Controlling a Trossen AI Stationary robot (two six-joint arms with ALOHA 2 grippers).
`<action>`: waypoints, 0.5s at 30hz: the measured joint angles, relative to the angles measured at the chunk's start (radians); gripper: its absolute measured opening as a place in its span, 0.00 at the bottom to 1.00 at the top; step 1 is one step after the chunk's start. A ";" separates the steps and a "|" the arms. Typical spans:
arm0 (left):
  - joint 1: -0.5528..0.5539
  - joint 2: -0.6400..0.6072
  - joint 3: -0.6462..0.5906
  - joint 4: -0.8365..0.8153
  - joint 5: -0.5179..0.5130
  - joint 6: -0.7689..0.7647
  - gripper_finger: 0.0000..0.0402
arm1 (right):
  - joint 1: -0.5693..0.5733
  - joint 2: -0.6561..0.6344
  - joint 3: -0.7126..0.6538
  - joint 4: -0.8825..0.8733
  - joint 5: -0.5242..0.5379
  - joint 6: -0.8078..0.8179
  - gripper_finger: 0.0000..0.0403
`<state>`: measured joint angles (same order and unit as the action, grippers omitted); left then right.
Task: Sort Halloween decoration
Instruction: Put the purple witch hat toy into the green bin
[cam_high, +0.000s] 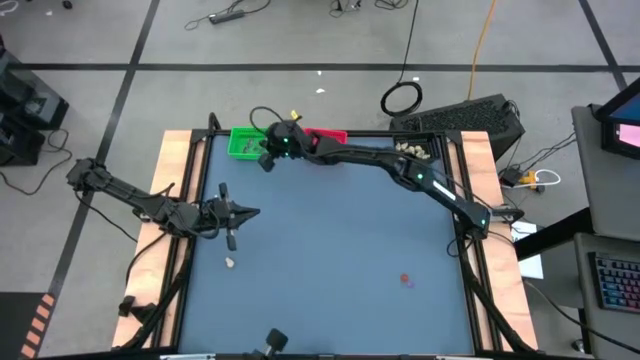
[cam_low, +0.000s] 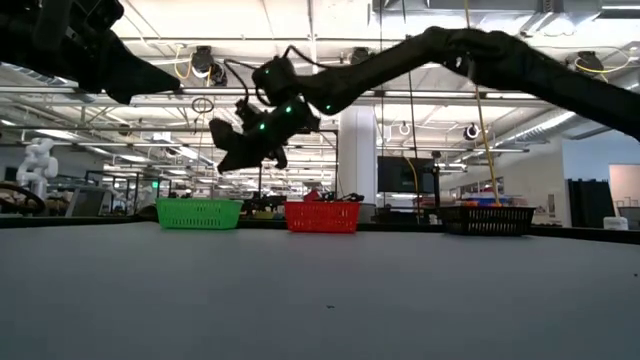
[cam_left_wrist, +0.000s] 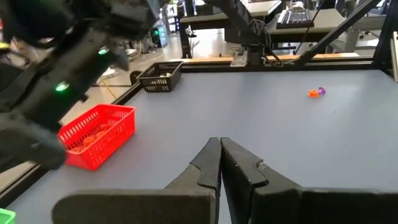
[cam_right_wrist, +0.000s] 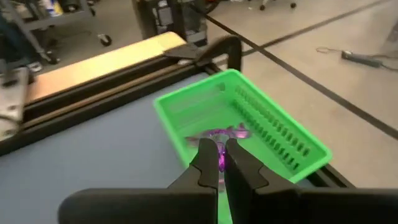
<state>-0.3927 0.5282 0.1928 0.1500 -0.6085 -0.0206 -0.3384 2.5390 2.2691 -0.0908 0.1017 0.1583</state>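
Note:
My right gripper (cam_right_wrist: 220, 163) hangs above the green tray (cam_right_wrist: 261, 124) at the table's far left and is shut on a tiny purple trinket (cam_right_wrist: 221, 160). It also shows in the high view (cam_high: 266, 157) and the low view (cam_low: 238, 152). More purple trinkets (cam_right_wrist: 219, 133) lie on the tray's floor. My left gripper (cam_left_wrist: 219, 157) is shut and empty over the table's left part (cam_high: 245, 212). A cream-white trinket (cam_high: 230, 263) lies on the table near it. An orange-red and a purple trinket (cam_high: 405, 281) lie together toward the near right (cam_left_wrist: 316, 92). My right gripper pinches the purple trinket (cam_right_wrist: 221, 159) between its two fingertips, which point slanting down toward the green tray. The trinket is lifted clear above the tray's near wall. Which part of it the fingers have is too small to tell.
A red tray (cam_high: 326, 136) stands beside the green tray (cam_high: 242, 142) on the far edge, and a black tray (cam_high: 415, 150) with pale trinkets at the far right. The right arm (cam_high: 400, 168) stretches across the far side. Wooden rails (cam_high: 170, 190) border the blue mat.

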 joint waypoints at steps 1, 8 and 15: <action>0.000 0.000 0.000 0.000 0.001 0.001 0.04 | -0.006 0.027 0.038 -0.018 0.001 0.009 0.00; 0.000 0.000 0.000 0.002 0.002 0.001 0.04 | -0.039 0.110 0.075 0.012 -0.002 0.092 0.01; 0.000 0.000 0.000 0.006 0.002 0.001 0.04 | -0.055 0.143 0.075 0.011 -0.001 0.121 0.02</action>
<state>-0.3928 0.5282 0.1928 0.1559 -0.6067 -0.0198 -0.3935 2.6820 2.3436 -0.0802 0.1002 0.2798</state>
